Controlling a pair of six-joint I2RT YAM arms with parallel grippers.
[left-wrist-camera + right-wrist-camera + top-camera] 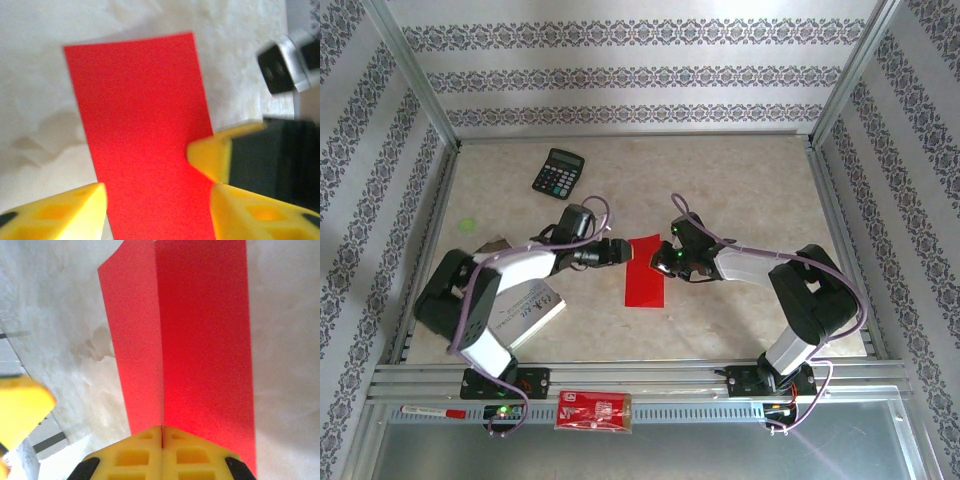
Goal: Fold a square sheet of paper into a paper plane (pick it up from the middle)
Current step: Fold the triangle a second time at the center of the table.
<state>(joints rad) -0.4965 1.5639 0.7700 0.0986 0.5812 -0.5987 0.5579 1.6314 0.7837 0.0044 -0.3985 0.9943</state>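
The square sheet of paper (645,275) is bright red and lies folded into a long narrow strip at the table's middle. In the right wrist view the sheet of paper (200,330) shows two flaps meeting at a crease. My right gripper (162,432) is shut midway along it at that crease, and sits at the strip's right edge (666,258). My left gripper (160,210) stands open with a yellow finger on each side of the paper (140,110), at the strip's upper left (620,250). The right gripper's fingertip (215,155) touches the paper's right edge. The paper plane is not finished yet.
A black calculator (558,173) lies at the back left. A white printed booklet (525,310) sits under the left arm. A red printed packet (593,410) and a marker (430,411) rest on the near rail. A green spot (469,224) marks the table's left.
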